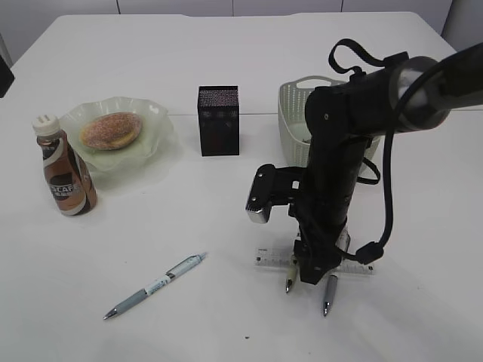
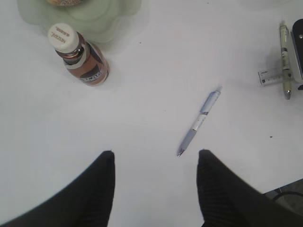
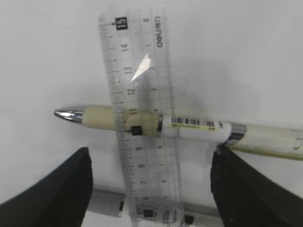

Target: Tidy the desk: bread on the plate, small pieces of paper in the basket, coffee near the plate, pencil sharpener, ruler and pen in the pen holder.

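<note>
Blocking much of the near right of the desk (image 1: 226, 68), the right arm (image 1: 339, 151) reaches down over the ruler (image 1: 266, 260), so the exterior view shows only the ruler's two ends on either side of it. The right gripper (image 3: 151, 189) hangs with its jaws spread wide, and the wrist view shows nothing between them but the clear ruler (image 3: 142, 118) lying across two pens. One pen (image 3: 189, 126), cream-gripped with a barcode label, shows through the plastic; its right end is cut off by the frame edge. A second pen (image 3: 106, 202) lies nearer the camera, mostly hidden by the fingers (image 3: 52, 189) and the bottom edge. I cannot tell whether the fingers touch the desk.

The left gripper (image 2: 156, 184) is out of the exterior view; its own camera shows two dark fingers (image 2: 94, 189) well apart, holding nothing, above bare desk near a blue-grey pen (image 1: 155, 286) that lies at a slant near the front, left of middle.

At the far left the bread (image 1: 110, 130) lies on the plate (image 1: 155, 113), and the coffee (image 1: 64, 170) stands upright just near-left of it. The holder (image 1: 219, 121) stands at centre. The basket (image 1: 294, 105) to its right is half hidden behind the arm, and its contents cannot be made out. No sharpener or paper can be picked out.
</note>
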